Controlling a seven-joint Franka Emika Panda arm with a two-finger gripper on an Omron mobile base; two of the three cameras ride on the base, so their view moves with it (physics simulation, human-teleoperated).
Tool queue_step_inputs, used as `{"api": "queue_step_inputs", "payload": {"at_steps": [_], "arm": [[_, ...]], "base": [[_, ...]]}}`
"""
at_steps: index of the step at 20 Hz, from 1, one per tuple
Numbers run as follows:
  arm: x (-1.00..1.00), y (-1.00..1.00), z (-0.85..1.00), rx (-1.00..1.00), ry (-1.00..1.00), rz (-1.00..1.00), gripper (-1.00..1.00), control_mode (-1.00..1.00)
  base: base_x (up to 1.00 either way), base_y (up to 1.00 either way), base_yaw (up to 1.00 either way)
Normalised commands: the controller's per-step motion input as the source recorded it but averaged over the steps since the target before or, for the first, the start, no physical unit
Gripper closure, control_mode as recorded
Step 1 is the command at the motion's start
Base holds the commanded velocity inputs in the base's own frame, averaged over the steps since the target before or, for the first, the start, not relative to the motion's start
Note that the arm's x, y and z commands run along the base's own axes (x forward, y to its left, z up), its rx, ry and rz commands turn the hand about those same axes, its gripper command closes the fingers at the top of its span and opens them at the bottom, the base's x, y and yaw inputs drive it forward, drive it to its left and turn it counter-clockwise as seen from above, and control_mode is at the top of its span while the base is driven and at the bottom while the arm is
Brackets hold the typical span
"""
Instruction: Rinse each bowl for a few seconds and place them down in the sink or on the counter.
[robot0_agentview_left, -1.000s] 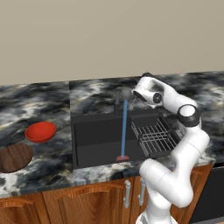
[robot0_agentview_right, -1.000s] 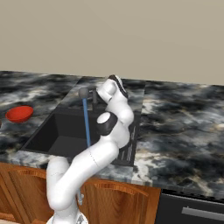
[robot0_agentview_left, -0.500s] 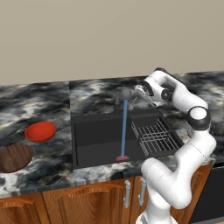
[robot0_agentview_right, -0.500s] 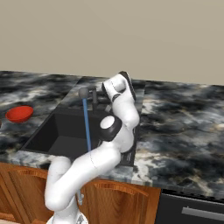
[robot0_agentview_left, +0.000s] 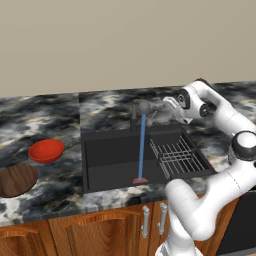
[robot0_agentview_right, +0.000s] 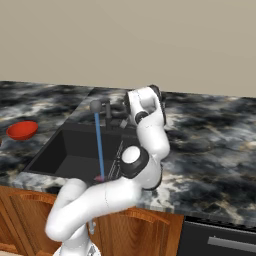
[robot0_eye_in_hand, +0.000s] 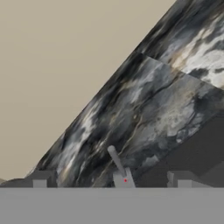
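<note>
Starting at the front edge, brown wooden cabinets run under the counter, and right there on the near left sits the dark wood-grain bowl, flat on the stone. Just behind it, touching or nearly so, is the red bowl, upright and empty on the counter, well left of the sink; from the right base view the red bowl shows out at the far left of the slab. Moving in, the dark basin sits sunk in the stone, with the wire rack along its right side. A thin blue stream of water drops straight from the faucet to the basin floor, with a small reddish patch where it lands. And behind the rack, up at the sink's back rim, the gripper hangs beside the faucet, to its right, fingers spread wide and holding nothing. From the hand view, the faucet's lever rises between the two fingertips, with marbled countertop and beige wall beyond.
</note>
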Motion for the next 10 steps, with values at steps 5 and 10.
{"api": "queue_step_inputs", "payload": {"at_steps": [5, 10], "arm": [[-0.44, -0.09, 0.33, 0.05, 0.10, 0.03, -1.00, -1.00], [-0.43, -0.10, 0.39, 0.05, 0.07, 0.02, -1.00, -1.00]], "base": [[0.00, 0.00, 0.00], [0.00, 0.00, 0.00]]}}
